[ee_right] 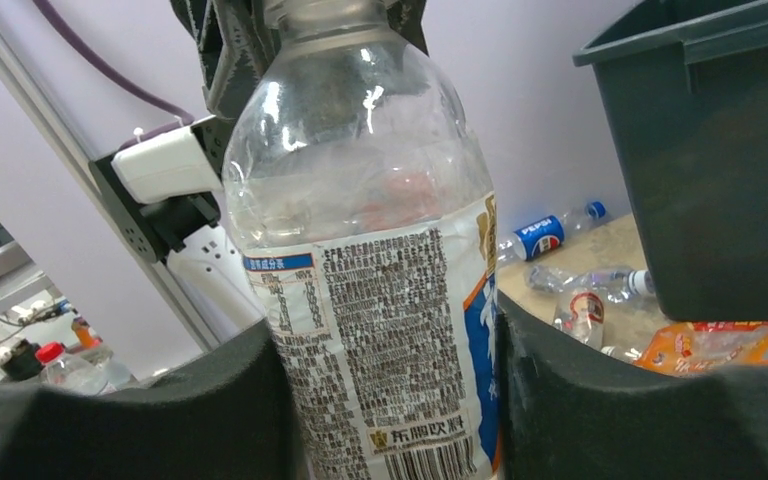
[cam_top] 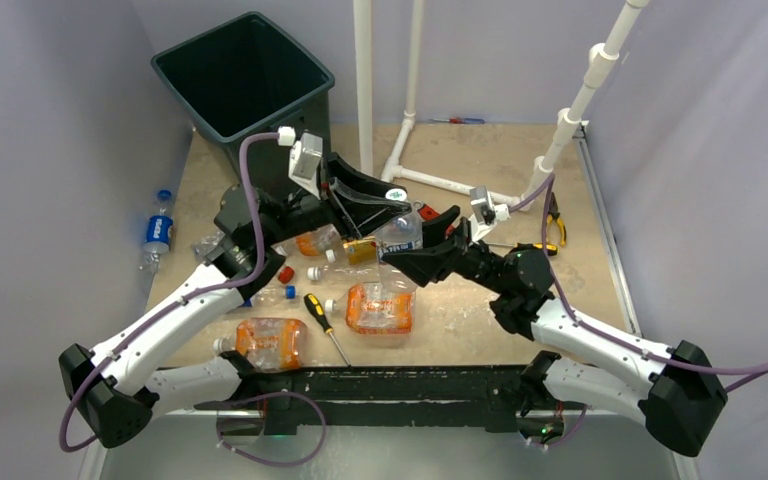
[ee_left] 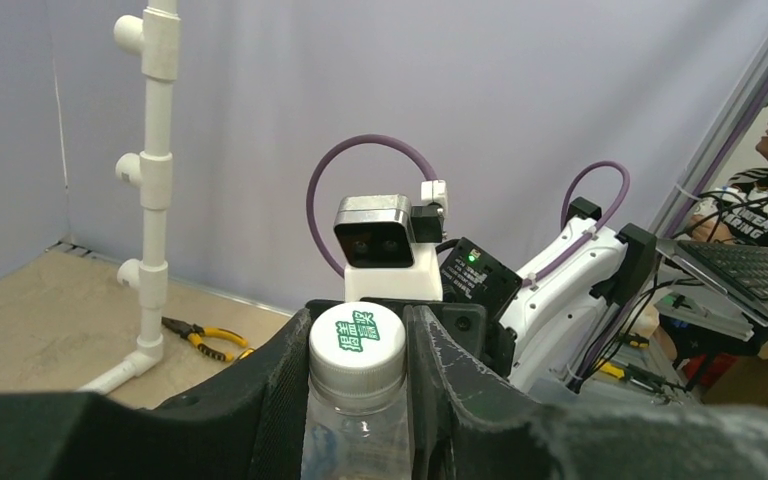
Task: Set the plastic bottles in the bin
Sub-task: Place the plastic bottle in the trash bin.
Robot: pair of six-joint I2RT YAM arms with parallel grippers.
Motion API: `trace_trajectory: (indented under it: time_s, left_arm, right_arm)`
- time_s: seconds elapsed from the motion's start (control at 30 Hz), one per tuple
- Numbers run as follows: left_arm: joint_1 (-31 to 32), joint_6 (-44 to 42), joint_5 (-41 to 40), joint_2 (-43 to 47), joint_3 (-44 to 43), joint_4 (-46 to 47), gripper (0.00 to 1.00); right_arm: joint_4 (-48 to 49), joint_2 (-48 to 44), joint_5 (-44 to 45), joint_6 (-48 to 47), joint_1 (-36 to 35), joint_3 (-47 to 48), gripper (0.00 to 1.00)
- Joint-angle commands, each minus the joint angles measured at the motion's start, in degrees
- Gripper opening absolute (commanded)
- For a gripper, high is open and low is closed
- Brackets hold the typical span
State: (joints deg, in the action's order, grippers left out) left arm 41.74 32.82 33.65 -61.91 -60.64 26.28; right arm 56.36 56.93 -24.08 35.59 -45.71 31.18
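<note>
One clear plastic bottle [cam_top: 406, 229] with a white cap and a white-and-blue label hangs above the table's middle, between both grippers. My left gripper [cam_top: 392, 205] is shut on its capped neck; in the left wrist view the cap [ee_left: 357, 343] sits tight between both fingers [ee_left: 278, 400]. My right gripper [ee_right: 395, 400] is opening around the labelled body [ee_right: 380, 260]. Other plastic bottles lie on the table: three crushed orange-labelled ones [cam_top: 380, 308] [cam_top: 272, 342], a blue Pepsi one [cam_top: 159, 232] off the left edge, and small ones [cam_top: 275, 296]. The dark bin [cam_top: 245, 80] stands far left, its wall [ee_right: 720, 150] near the right wrist camera.
A black-and-yellow screwdriver [cam_top: 322, 320] lies between the orange bottles. Yellow-handled pliers [cam_top: 555, 230] lie at the right by a white pipe frame [cam_top: 365, 90]. The left arm crosses in front of the bin.
</note>
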Motion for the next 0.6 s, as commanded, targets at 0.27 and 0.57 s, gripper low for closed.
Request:
trace_trajectory:
  time_s: [0.27, 0.57]
  left_arm:
    - [0.74, -14.76, -21.64, 10.32, -8.33, -18.74, 0.00]
    - [0.72, -35.66, -61.91, 13.13, -14.91, -20.22, 0.00]
  right_arm:
    - [-31.62, -11.93, 7.17, -6.21, -0.25, 10.73, 0.99]
    - [-49.65, -26.78, 16.27, -9.82, -0.25, 9.47, 0.99]
